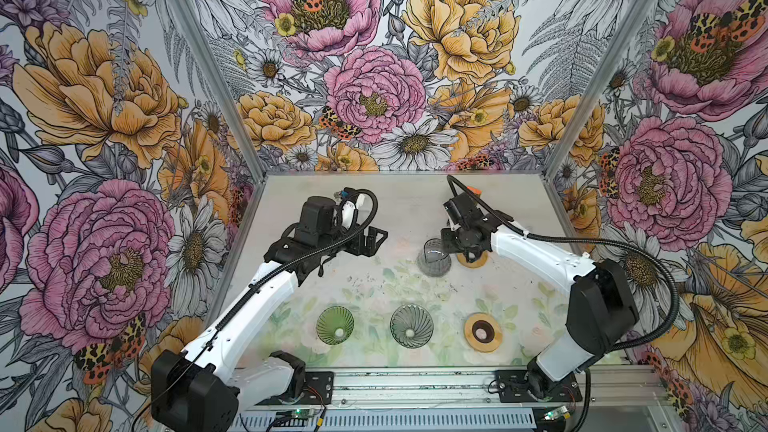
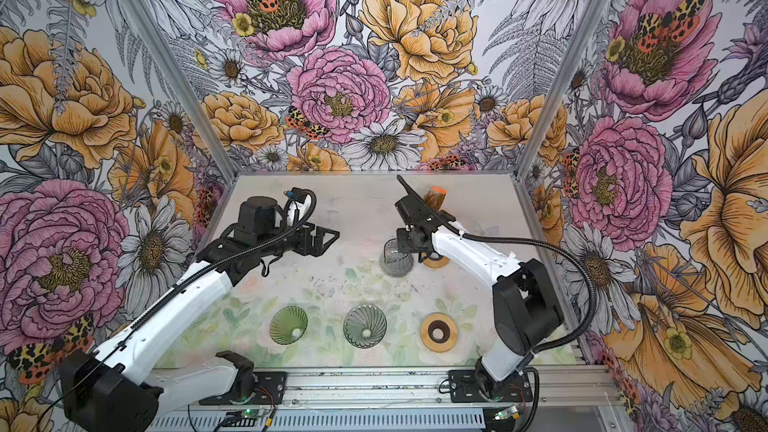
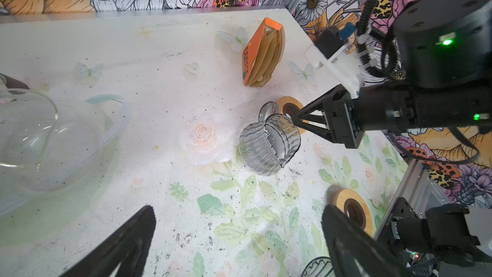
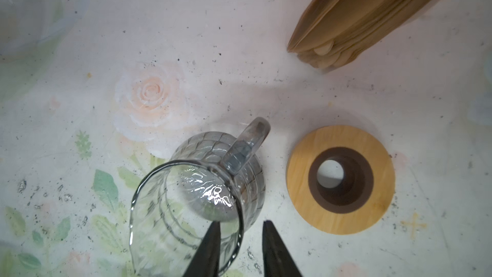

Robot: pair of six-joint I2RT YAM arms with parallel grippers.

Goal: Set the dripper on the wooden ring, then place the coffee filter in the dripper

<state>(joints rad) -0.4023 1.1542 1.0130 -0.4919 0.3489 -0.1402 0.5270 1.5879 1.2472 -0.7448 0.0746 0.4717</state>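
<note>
Brown paper coffee filters (image 2: 434,198) stand on edge in their orange pack (image 3: 249,57) at the table's (image 2: 365,201) 12 o'clock end. In a top view they sit near my right gripper (image 4: 241,223), at about 1 o'clock from it. That pincer is narrowly parted astride the glass pitcher's (image 4: 213,155) rim, clamping nothing I can see. My left gripper (image 3: 238,209) gapes wide, farther off. The green dripper (image 1: 335,324) and grey dripper (image 1: 411,326) sit toward 6 o'clock. I judge this to be the right arm's pick.
</note>
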